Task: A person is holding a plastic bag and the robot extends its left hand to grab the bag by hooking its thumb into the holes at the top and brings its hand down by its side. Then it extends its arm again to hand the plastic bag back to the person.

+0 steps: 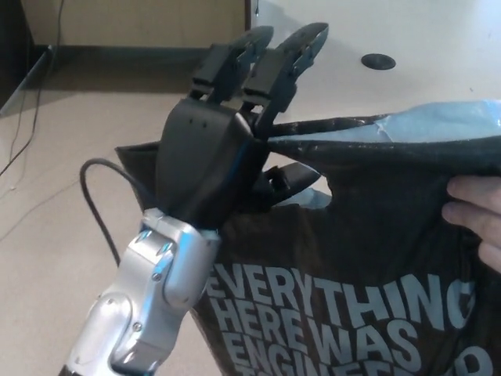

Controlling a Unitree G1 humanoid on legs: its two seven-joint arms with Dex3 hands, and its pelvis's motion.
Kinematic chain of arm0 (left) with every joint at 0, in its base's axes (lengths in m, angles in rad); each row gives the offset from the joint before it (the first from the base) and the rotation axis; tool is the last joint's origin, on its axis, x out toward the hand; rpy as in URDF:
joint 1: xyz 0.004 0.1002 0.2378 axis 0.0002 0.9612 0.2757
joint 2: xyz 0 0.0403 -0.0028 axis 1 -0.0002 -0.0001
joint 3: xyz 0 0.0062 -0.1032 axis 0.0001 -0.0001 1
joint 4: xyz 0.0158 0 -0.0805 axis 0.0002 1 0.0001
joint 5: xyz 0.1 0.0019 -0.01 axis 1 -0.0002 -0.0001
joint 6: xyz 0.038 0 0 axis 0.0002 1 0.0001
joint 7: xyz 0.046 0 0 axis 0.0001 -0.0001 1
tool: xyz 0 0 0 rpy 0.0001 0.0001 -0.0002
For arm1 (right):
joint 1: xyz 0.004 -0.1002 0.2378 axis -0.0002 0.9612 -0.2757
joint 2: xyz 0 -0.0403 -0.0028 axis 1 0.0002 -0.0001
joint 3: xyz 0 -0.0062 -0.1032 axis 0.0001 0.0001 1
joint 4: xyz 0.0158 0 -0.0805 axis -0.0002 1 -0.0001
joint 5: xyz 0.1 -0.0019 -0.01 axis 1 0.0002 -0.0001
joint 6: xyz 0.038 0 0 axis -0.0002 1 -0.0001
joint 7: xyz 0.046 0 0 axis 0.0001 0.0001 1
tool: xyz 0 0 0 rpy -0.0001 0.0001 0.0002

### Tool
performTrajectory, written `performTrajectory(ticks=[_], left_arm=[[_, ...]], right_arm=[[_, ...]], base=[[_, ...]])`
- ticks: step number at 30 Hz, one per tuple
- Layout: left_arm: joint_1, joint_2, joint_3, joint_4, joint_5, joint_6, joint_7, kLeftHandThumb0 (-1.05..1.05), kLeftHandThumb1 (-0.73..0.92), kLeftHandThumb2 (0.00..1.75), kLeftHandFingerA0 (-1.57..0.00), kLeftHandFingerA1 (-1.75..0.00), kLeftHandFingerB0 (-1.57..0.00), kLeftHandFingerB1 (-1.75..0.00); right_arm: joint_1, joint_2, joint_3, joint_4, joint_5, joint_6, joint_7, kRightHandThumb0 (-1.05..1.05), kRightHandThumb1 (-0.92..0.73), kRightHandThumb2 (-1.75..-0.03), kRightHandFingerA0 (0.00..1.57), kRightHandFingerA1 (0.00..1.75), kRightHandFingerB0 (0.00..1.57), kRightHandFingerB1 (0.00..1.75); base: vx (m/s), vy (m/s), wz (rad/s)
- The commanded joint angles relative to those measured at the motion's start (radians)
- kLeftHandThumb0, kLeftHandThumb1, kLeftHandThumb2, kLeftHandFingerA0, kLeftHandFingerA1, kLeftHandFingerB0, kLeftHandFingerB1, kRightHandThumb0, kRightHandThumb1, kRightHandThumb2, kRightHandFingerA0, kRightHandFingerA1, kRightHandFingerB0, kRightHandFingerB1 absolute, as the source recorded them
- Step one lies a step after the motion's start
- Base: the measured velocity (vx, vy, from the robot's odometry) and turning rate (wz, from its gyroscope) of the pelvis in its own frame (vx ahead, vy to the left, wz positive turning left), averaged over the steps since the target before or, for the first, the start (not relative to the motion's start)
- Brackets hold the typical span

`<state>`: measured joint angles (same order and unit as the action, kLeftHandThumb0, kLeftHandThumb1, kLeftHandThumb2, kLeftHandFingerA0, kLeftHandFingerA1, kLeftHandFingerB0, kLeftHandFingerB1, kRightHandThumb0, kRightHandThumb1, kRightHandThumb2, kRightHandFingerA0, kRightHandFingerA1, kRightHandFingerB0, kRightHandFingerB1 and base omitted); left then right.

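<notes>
A black plastic bag [368, 258] printed with pale block lettering fills the right and lower part of the head view, its top edge stretched taut and nearly level across the frame. A handle hole [317, 196] is cut just below that edge. The robot's left hand [227, 149] meets the bag at its upper left corner: the thumb [293, 178] pokes through the hole from the left, while the two thick fingers [270, 63] stand straight up above the bag's rim, extended side by side and not curled around anything. The hand is hooked on the bag by the thumb alone. The silver forearm [145, 305] rises from the lower left, with a dark cable [98, 211] looping beside it. At the right edge, a person's hand [477, 215] pinches the bag's far side, holding it up. Behind lie a tan floor [55, 180] and a pale tabletop [352, 39] with a round dark opening [378, 62].
</notes>
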<state>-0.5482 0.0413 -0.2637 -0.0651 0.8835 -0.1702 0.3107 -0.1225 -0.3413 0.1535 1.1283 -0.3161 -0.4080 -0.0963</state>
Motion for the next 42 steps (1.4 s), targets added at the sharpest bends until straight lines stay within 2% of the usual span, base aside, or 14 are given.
performTrajectory(ticks=[1, 10, 12, 13, 14, 16, 17, 20, 22, 24, 33, 34, 35, 42], left_arm=[[-0.052, -0.017, -0.008, 0.019, 0.018, 0.05, 0.021, -0.63, 0.44, 0.73, -0.25, -0.44, -0.15, -0.37], [-0.149, -0.046, -0.045, 0.132, 0.049, 0.085, 0.07, -0.47, 0.53, 0.56, -0.41, -0.37, -0.29, -0.31], [-0.19, -0.056, -0.042, 0.196, -0.006, 0.047, 0.075, -0.31, 0.59, 0.62, -0.66, -0.66, -0.34, -0.35], [-0.202, -0.056, -0.039, 0.216, -0.03, 0.029, 0.075, -0.21, 0.66, 0.61, -0.77, -1.34, -0.38, -0.34], [-0.213, -0.054, -0.036, 0.234, -0.046, 0.016, 0.071, -0.19, 0.74, 0.62, -1.05, -1.17, -0.47, -0.35], [-0.236, -0.048, -0.033, 0.271, -0.065, -0.011, 0.087, -0.17, 0.77, 0.63, -1.16, -1.15, -0.58, -0.38], [-0.25, -0.051, -0.029, 0.301, -0.067, -0.041, 0.138, -0.17, 0.54, 0.96, -1.27, -1.33, -0.67, -0.67], [-0.268, -0.049, -0.031, 0.334, -0.068, -0.088, 0.204, -0.17, 0.77, 0.68, -0.98, -1.65, -0.91, -0.77], [-0.271, -0.048, -0.034, 0.344, -0.053, -0.103, 0.255, -0.11, 0.76, 0.82, -0.91, -1.75, -0.71, -1.44], [-0.268, -0.048, -0.036, 0.347, -0.037, -0.11, 0.306, -0.1, 0.72, 0.86, -0.9, -1.75, -0.65, -1.54], [-0.251, -0.021, -0.037, 0.342, -0.037, -0.146, 0.35, -0.17, 0.79, 0.72, -0.87, -1.75, -0.63, -1.45], [-0.248, -0.016, -0.037, 0.341, -0.041, -0.153, 0.349, -0.09, 0.75, 0.76, -1.08, -1.69, -0.67, -1.38], [-0.246, -0.014, -0.039, 0.341, -0.04, -0.155, 0.351, -0.15, 0.77, 0.72, -0.87, -1.75, -0.63, -1.44], [-0.206, 0.016, -0.048, 0.336, -0.009, -0.137, 0.397, -0.12, 0.7, 0.77, -0.86, -1.75, -0.6, -1.57]], right_arm=[[-0.003, -0.02, 0.003, -0.002, -0.007, 0.003, -0.005, -0.32, -0.68, -0.6, 0.74, 0.67, 0.65, 0.43], [0.002, -0.016, 0.001, -0.001, -0.001, -0.001, 0.001, -0.32, -0.68, -0.61, 0.73, 0.64, 0.64, 0.43], [0.0, -0.014, 0.0, -0.001, 0.001, 0.001, 0.003, -0.31, -0.68, -0.6, 0.73, 0.67, 0.64, 0.43], [0.0, -0.013, 0.0, -0.001, 0.001, 0.0, 0.003, -0.3, -0.68, -0.6, 0.74, 0.65, 0.63, 0.43], [0.001, -0.013, 0.002, -0.001, -0.001, -0.003, 0.001, -0.3, -0.68, -0.6, 0.75, 0.66, 0.63, 0.43], [0.004, -0.013, 0.003, -0.004, -0.002, -0.011, -0.001, -0.3, -0.68, -0.61, 0.74, 0.64, 0.63, 0.43], [0.001, -0.012, -0.001, -0.004, 0.003, -0.009, 0.004, -0.3, -0.68, -0.6, 0.74, 0.61, 0.63, 0.43], [-0.005, -0.014, 0.0, -0.003, 0.001, -0.004, 0.004, -0.31, -0.68, -0.61, 0.75, 0.56, 0.62, 0.43], [-0.012, -0.016, 0.0, -0.002, 0.0, -0.002, 0.005, -0.31, -0.68, -0.61, 0.75, 0.55, 0.63, 0.42], [-0.016, -0.019, 0.001, -0.002, -0.001, -0.004, 0.006, -0.31, -0.67, -0.61, 0.77, 0.61, 0.63, 0.43], [-0.012, -0.017, 0.001, -0.007, -0.001, -0.009, 0.001, -0.31, -0.68, -0.6, 0.76, 0.6, 0.65, 0.44], [-0.016, -0.015, 0.0, -0.001, 0.0, -0.005, 0.0, -0.31, -0.67, -0.6, 0.76, 0.6, 0.65, 0.44], [-0.016, -0.013, 0.0, 0.003, -0.001, -0.003, -0.002, -0.31, -0.67, -0.6, 0.76, 0.6, 0.65, 0.43], [0.01, -0.012, -0.003, 0.0, 0.001, -0.015, -0.013, -0.3, -0.67, -0.6, 0.77, 0.61, 0.65, 0.44]], base=[[0.0, 0.0, 0.0], [0.0, 0.0, 0.0], [0.0, 0.0, 0.0], [0.0, 0.0, 0.0], [0.0, 0.0, 0.0], [0.0, 0.0, 0.0], [0.0, 0.0, 0.0], [0.0, 0.0, 0.0], [0.0, 0.0, 0.0], [0.0, 0.0, 0.0], [0.0, 0.0, 0.0], [0.0, 0.0, 0.0], [0.0, 0.0, 0.0], [0.0, 0.0, 0.0]])
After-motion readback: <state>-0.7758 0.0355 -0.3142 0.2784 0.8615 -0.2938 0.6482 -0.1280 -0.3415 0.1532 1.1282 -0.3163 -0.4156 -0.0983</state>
